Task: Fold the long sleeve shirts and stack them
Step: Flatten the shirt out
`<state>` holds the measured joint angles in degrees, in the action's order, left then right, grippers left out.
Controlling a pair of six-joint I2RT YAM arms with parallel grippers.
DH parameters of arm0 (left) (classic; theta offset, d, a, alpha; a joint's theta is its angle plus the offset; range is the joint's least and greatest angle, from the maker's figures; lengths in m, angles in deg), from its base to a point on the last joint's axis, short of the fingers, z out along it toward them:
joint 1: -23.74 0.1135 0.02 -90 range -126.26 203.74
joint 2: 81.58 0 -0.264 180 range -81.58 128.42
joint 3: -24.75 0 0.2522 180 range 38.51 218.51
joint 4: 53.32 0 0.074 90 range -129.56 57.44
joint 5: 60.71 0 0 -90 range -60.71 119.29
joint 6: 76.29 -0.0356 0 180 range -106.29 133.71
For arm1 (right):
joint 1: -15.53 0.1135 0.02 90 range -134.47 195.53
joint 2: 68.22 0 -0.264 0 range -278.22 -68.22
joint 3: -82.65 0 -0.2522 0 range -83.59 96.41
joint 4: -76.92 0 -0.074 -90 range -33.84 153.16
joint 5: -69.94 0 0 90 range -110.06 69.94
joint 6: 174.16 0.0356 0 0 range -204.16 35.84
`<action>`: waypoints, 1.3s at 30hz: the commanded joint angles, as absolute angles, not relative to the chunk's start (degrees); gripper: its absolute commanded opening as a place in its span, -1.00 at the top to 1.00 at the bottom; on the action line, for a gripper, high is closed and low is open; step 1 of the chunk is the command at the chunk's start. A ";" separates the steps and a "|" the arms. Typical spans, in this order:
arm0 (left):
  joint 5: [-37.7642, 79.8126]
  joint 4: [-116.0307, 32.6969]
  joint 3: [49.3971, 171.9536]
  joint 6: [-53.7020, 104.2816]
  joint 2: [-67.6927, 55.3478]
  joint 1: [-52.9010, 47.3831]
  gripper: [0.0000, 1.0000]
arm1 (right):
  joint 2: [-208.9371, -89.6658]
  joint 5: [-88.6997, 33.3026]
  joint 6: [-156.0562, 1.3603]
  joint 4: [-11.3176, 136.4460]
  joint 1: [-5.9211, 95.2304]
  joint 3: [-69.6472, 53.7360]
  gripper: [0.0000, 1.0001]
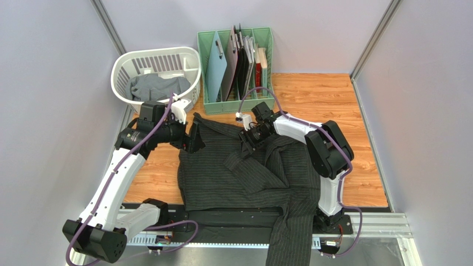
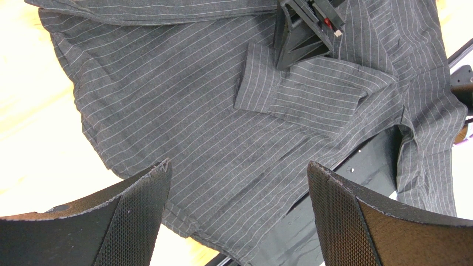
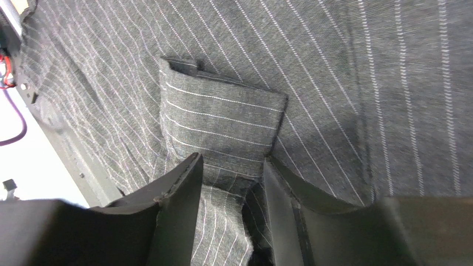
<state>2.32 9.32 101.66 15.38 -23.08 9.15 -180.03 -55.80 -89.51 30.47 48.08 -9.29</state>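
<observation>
The black pinstriped shirt [image 1: 233, 177] lies spread on the wooden table, one sleeve [image 1: 288, 238] hanging over the front edge. My right gripper [image 1: 247, 145] sits on the shirt's far middle, closing on the other sleeve, whose cuff [image 3: 222, 122] lies folded across the body; cloth is bunched between the jaws [image 3: 230, 163]. My left gripper [image 1: 194, 138] is open and empty, hovering over the shirt's far left corner [image 2: 238, 166]; its view shows the shirt [image 2: 166, 94], the folded sleeve [image 2: 300, 91] and the right gripper [image 2: 302, 33]. The plain grey shirt [image 1: 158, 86] lies crumpled in the basket.
A white laundry basket [image 1: 119, 66] stands at the back left. A green rack [image 1: 206, 66] with flat boards and folders stands behind the shirt. Grey walls close in both sides. A black mounting rail [image 1: 222, 216] runs along the front edge.
</observation>
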 commanded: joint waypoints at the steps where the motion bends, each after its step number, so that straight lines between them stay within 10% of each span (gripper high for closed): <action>1: 1.34 8.51 102.40 16.35 -23.31 9.50 -0.90 | -181.07 -60.66 -87.50 31.17 48.31 -6.96 0.20; 5: 0.90 8.43 102.58 16.26 -23.13 9.50 -0.91 | -179.67 -62.76 -87.59 30.64 47.61 -5.46 1.00; 16: -6.83 6.84 108.11 15.82 -20.06 9.77 -0.91 | -164.11 -63.57 -88.27 26.52 45.23 3.68 1.00; 20: -7.98 6.58 108.29 16.70 -19.18 9.77 -0.91 | -166.30 -60.32 -89.97 23.52 45.32 -0.52 -0.13; 22: -7.63 6.58 107.59 16.70 -19.44 9.77 -0.91 | -169.27 -60.22 -89.88 22.48 45.41 -1.59 -0.31; 39: -8.16 5.88 104.69 17.05 -20.23 9.77 -0.94 | -180.80 -55.03 -88.82 21.32 46.03 -5.46 -0.21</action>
<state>-6.70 7.72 105.16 16.48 -19.76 9.33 -179.05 -54.38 -89.38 19.35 45.74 -5.42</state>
